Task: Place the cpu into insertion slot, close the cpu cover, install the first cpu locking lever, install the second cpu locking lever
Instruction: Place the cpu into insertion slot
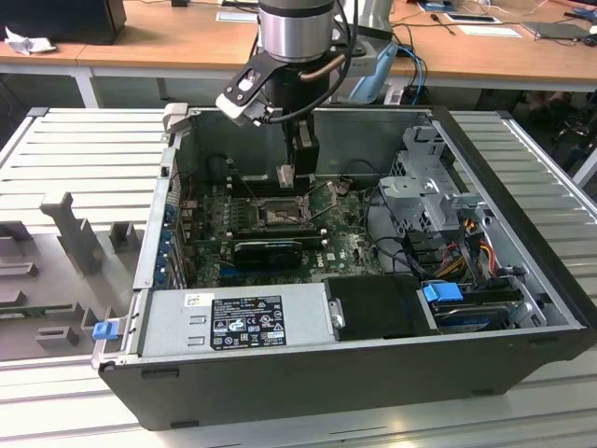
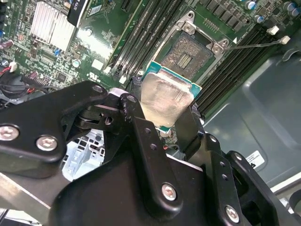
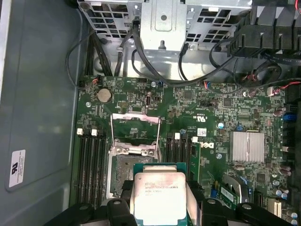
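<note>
In the exterior view, the open computer case [image 1: 373,373] lay on a table [image 1: 75,140] of pale grey ribbed metal panels, with a wooden table [image 1: 149,47] behind it carrying papers and cables. The arm [image 1: 297,28], smooth silver and black, reached down into the case. Its claw [image 1: 290,175] was clamped on the cpu [image 1: 286,176], which hung just above the green motherboard [image 1: 345,243] and over the insertion slot [image 1: 278,214], not touching it. A grey boxy power supply [image 1: 233,322] filled the near side.

In the second wrist view, the matte black fingers [image 2: 137,127] of the claw [image 2: 164,117] pinched the cpu [image 2: 164,99] by two opposite edges. Its top face was dull brushed silver with a thin green rim. Past it lay the insertion slot [image 2: 190,52], a square dark pin field in a metal frame, uncovered. Long black memory slots [image 2: 141,33] ran beside it, and a ribbed silver heatsink [image 2: 49,23] sat well apart.

In the first wrist view, the cpu [image 3: 160,197] was held between the claw's [image 3: 160,209] fingers, near the slot [image 3: 120,174] and partly over one of its edges. The cpu cover [image 3: 135,128], a thin grey metal frame, was swung open beyond the slot. A perforated metal drive cage [image 3: 164,23] and loose black cables [image 3: 141,61] stood past the board.
</note>
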Controlling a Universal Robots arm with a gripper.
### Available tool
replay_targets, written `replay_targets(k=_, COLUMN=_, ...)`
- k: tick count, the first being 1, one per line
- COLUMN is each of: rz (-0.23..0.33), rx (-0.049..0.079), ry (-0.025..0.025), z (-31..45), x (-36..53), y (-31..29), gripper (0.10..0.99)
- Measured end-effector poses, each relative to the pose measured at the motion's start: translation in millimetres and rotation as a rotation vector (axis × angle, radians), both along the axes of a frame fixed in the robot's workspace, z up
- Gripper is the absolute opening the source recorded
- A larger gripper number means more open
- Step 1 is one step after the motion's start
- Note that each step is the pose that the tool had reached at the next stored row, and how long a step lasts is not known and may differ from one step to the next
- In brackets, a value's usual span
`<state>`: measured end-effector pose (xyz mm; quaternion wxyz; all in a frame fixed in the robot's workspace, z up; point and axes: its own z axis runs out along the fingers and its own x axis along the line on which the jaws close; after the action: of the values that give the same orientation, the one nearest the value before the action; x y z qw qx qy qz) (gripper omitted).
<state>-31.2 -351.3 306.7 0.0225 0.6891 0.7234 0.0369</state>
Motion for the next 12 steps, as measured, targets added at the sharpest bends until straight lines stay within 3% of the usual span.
replay_targets(k=12, rz=-0.002, rx=0.000, ry=0.0006, z=-2.9, x=0.0, y=0.0, gripper=0.529)
